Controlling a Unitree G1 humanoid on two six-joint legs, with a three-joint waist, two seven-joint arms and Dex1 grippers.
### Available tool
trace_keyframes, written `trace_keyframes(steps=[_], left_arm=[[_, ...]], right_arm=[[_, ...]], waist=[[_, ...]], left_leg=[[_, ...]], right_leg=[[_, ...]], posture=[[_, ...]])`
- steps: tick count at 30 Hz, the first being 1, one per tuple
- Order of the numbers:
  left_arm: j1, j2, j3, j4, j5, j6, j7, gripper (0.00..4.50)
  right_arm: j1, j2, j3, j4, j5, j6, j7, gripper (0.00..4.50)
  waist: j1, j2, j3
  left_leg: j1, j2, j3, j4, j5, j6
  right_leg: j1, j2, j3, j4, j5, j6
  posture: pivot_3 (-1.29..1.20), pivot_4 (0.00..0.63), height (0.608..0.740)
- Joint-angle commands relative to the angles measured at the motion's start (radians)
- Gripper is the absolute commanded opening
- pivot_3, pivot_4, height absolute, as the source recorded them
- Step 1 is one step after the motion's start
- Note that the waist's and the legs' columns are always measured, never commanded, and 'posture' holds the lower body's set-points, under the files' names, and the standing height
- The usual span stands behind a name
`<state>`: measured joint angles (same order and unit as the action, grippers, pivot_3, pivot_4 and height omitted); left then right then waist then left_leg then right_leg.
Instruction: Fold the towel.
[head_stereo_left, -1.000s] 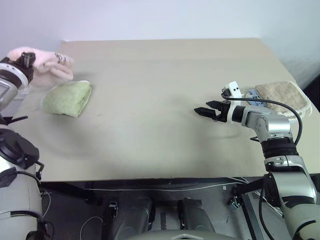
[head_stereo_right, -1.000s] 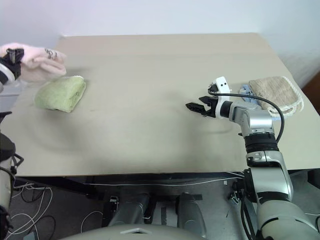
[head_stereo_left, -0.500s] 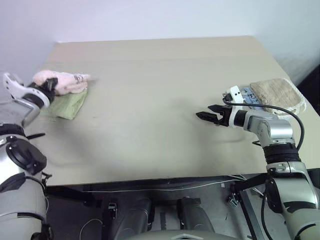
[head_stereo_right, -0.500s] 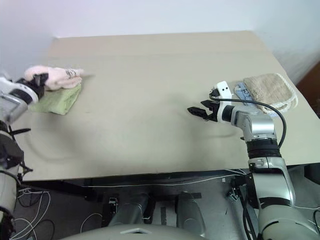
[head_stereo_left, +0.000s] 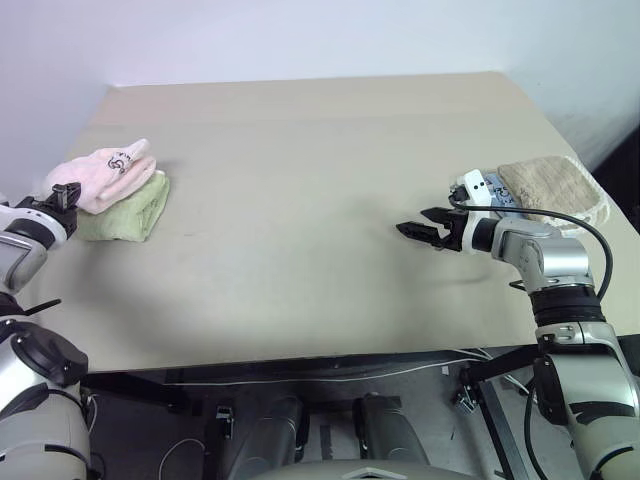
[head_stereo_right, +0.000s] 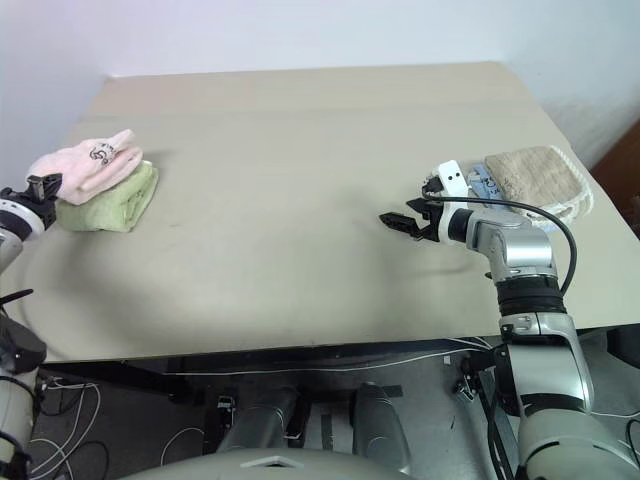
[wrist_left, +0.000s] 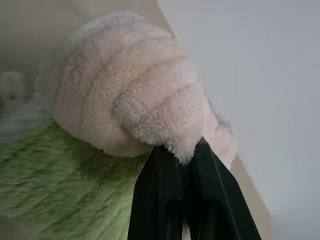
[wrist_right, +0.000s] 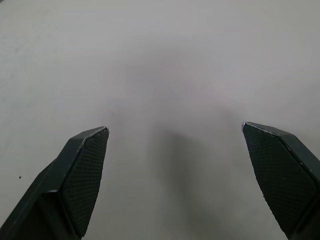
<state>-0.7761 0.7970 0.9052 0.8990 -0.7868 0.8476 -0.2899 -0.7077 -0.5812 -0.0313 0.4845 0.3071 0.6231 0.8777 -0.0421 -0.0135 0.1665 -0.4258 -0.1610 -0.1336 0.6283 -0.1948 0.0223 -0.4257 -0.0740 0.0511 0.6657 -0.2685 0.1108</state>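
Observation:
The towel (head_stereo_left: 105, 177), pale pink and folded into a small bundle with a dark printed mark on top, lies on a folded light green towel (head_stereo_left: 128, 212) at the table's left edge. My left gripper (head_stereo_left: 62, 197) is shut on the pink towel's near end; the left wrist view shows the black fingers (wrist_left: 165, 195) pinching the fluffy pink edge (wrist_left: 135, 95) above the green cloth (wrist_left: 55, 195). My right gripper (head_stereo_left: 415, 229) hangs open just above the bare tabletop at the right, nothing between its fingers (wrist_right: 82, 165).
A folded beige-tan towel (head_stereo_left: 550, 188) lies at the table's right edge beside a small blue-and-white thing (head_stereo_left: 500, 196). The tan table (head_stereo_left: 300, 200) has a wide bare middle. A white wall stands behind.
My left gripper has come down with the pink towel and set it on the green towel. The right arm has stayed still; the camera shifted slightly.

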Motion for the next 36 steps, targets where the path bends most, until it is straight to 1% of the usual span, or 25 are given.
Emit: trace_keyframes(steps=[1, 2, 8, 12, 13, 17, 20, 22, 23, 25, 26, 28, 29, 30, 32, 33, 35, 36], left_arm=[[0.024, -0.041, 0.031, -0.097, -0.047, 0.035, 0.075, 0.55], [0.033, -0.054, 0.030, -0.111, -0.049, 0.040, 0.094, 0.78], [0.053, -0.135, 0.026, -0.194, -0.072, 0.046, 0.147, 2.82], [0.062, -0.149, 0.034, -0.237, -0.096, 0.062, 0.183, 4.23], [0.074, -0.145, 0.033, -0.279, -0.117, 0.105, 0.183, 4.47], [0.162, -0.115, 0.006, -0.480, -0.198, 0.295, 0.160, 4.47], [0.245, -0.074, 0.027, -0.611, -0.270, 0.436, 0.160, 4.47], [0.309, -0.045, 0.013, -0.697, -0.294, 0.492, 0.130, 4.47], [0.377, -0.020, -0.038, -0.796, -0.288, 0.479, 0.058, 4.47], [0.486, 0.021, -0.136, -0.956, -0.264, 0.421, -0.087, 4.47], [0.522, 0.024, -0.178, -1.024, -0.262, 0.381, -0.162, 4.47], [0.548, -0.007, -0.241, -1.111, -0.260, 0.280, -0.284, 4.47], [0.562, -0.015, -0.291, -1.150, -0.219, 0.193, -0.353, 4.47], [0.580, -0.014, -0.368, -1.192, -0.146, 0.090, -0.419, 4.47], [0.593, -0.011, -0.485, -1.215, -0.037, -0.045, -0.492, 4.47], [0.581, -0.031, -0.539, -1.207, 0.025, -0.138, -0.515, 4.47], [0.542, -0.079, -0.632, -1.173, 0.079, -0.240, -0.566, 4.47], [0.528, -0.096, -0.656, -1.160, 0.092, -0.264, -0.578, 4.47]], right_arm=[[-0.042, 0.008, 0.002, 0.012, -0.012, -0.040, 0.011, 4.50], [-0.046, 0.011, 0.003, 0.018, -0.016, -0.045, 0.012, 4.50], [-0.046, 0.014, 0.011, 0.026, -0.030, -0.067, 0.017, 4.50], [-0.033, 0.009, 0.003, 0.007, -0.026, -0.059, 0.017, 4.50], [-0.027, 0.005, 0.002, -0.001, -0.022, -0.055, 0.021, 4.50], [-0.018, -0.013, -0.006, -0.012, -0.018, -0.047, 0.033, 4.50], [-0.021, -0.024, -0.011, -0.005, -0.018, -0.049, 0.044, 4.50], [-0.028, -0.027, -0.011, 0.006, -0.021, -0.054, 0.047, 4.50], [-0.031, -0.029, -0.011, 0.011, -0.022, -0.058, 0.048, 4.50], [-0.037, -0.032, -0.010, 0.016, -0.023, -0.065, 0.054, 4.50], [-0.036, -0.034, -0.007, 0.010, -0.023, -0.072, 0.064, 4.50], [-0.023, -0.038, -0.003, -0.020, -0.018, -0.099, 0.087, 4.50], [-0.015, -0.037, -0.007, -0.040, -0.010, -0.113, 0.097, 4.50], [-0.004, -0.036, -0.015, -0.067, 0.004, -0.116, 0.109, 4.50], [0.018, -0.034, -0.027, -0.115, 0.025, -0.124, 0.127, 4.50], [0.034, -0.031, -0.039, -0.148, 0.045, -0.127, 0.134, 4.50], [0.066, -0.025, -0.073, -0.216, 0.099, -0.121, 0.155, 4.50], [0.074, -0.023, -0.085, -0.235, 0.118, -0.112, 0.157, 4.50]], waist=[[0.003, 0.000, 0.000], [0.005, 0.000, 0.000], [0.007, 0.000, 0.000], [0.001, 0.000, 0.000], [-0.001, 0.000, 0.000], [-0.003, 0.000, 0.000], [-0.002, 0.000, 0.000], [-0.001, 0.000, 0.000], [0.000, 0.000, 0.000], [0.000, 0.001, 0.000], [0.003, 0.001, 0.000], [0.016, 0.002, 0.001], [0.023, 0.002, 0.001], [0.028, 0.002, 0.001], [0.031, 0.002, 0.001], [0.033, 0.002, 0.000], [0.036, 0.002, 0.000], [0.036, 0.002, 0.000]], left_leg=[[0.000, 0.000, 0.000, 0.000, 0.000, 0.000], [0.001, 0.000, 0.000, 0.000, 0.000, 0.000], [0.001, 0.000, 0.000, 0.000, 0.000, 0.000], [0.001, 0.000, 0.000, 0.000, 0.000, 0.000], [0.001, 0.000, 0.000, 0.000, 0.000, 0.000], [0.001, 0.000, 0.000, 0.000, 0.000, 0.000], [0.001, 0.000, 0.000, 0.000, 0.000, 0.000], [0.001, 0.000, 0.000, 0.000, 0.000, 0.000], [0.001, 0.000, 0.000, 0.000, 0.000, 0.000], [0.002, 0.000, 0.000, -0.001, 0.000, 0.000], [0.002, 0.000, 0.001, -0.001, 0.000, 0.000], [0.003, 0.000, 0.001, -0.002, 0.000, -0.001], [0.004, 0.001, 0.001, -0.002, 0.000, -0.001], [0.005, 0.001, 0.001, -0.002, -0.001, -0.001], [0.005, 0.001, 0.001, -0.003, 0.000, -0.001], [0.005, 0.001, 0.001, -0.004, 0.000, -0.001], [0.005, 0.001, 0.001, -0.006, 0.000, -0.001], [0.005, 0.001, 0.001, -0.007, 0.000, -0.001]], right_leg=[[0.000, 0.000, 0.000, 0.000, 0.000, 0.000], [0.000, 0.000, 0.000, 0.000, 0.000, 0.000], [0.001, 0.000, 0.000, 0.000, 0.000, 0.000], [0.001, 0.000, 0.000, 0.000, 0.000, 0.000], [0.001, 0.000, 0.000, 0.000, 0.000, 0.000], [0.001, 0.000, 0.000, 0.000, 0.000, 0.000], [0.000, 0.000, 0.001, 0.000, 0.000, 0.000], [0.000, 0.000, 0.001, 0.000, 0.000, 0.000], [0.001, 0.001, 0.001, 0.000, 0.000, 0.000], [0.002, 0.000, 0.001, -0.001, 0.000, 0.000], [0.002, 0.000, 0.001, -0.001, 0.000, -0.001], [0.002, 0.000, 0.001, -0.002, 0.000, -0.001], [0.003, -0.001, 0.000, -0.002, 0.000, -0.002], [0.004, -0.001, 0.000, -0.003, 0.001, -0.002], [0.005, -0.001, 0.000, -0.003, 0.000, -0.003], [0.005, -0.001, 0.000, -0.004, 0.000, -0.004], [0.005, -0.002, 0.000, -0.005, -0.001, -0.005], [0.005, -0.002, 0.000, -0.007, -0.001, -0.005]], posture=[[0.00, 0.150, 0.740], [0.00, 0.150, 0.740], [0.00, 0.150, 0.740], [0.00, 0.150, 0.740], [0.00, 0.150, 0.740], [0.00, 0.150, 0.740], [0.00, 0.150, 0.740], [0.00, 0.150, 0.740], [0.00, 0.150, 0.740], [0.00, 0.150, 0.740], [0.00, 0.150, 0.740], [0.00, 0.150, 0.740], [0.00, 0.150, 0.740], [0.00, 0.150, 0.740], [0.00, 0.150, 0.740], [0.00, 0.150, 0.740], [0.00, 0.150, 0.740], [0.00, 0.150, 0.740]])
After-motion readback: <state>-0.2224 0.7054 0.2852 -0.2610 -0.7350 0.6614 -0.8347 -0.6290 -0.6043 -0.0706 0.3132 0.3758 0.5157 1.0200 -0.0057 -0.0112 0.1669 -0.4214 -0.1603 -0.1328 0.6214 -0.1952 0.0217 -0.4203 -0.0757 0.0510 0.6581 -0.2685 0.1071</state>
